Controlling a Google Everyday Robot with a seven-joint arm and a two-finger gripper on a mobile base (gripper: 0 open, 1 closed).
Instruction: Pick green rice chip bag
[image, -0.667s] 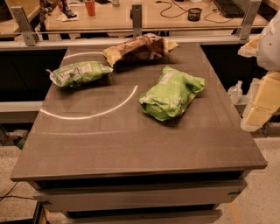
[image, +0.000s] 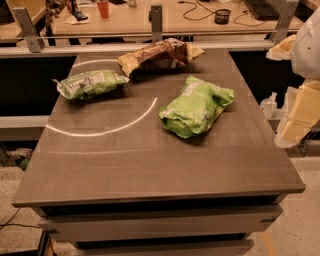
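Dark grey table (image: 150, 165) on speckled floor (image: 300, 225), wooden desk (image: 200, 20) behind under warm light

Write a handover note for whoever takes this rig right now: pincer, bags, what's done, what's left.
Pincer: at the view's right edge, beside the grey table, clear of every bag.
Large puffy lime-green crinkled snack bag: lies on the table, right of centre, not gripped.
Done: nothing.
Left: reach over, grasp and lift it, not the smaller flat green bag at back left.

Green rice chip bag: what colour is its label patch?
White, on the green rice chip bag, clearest in camera view; gripper hangs right of the table.
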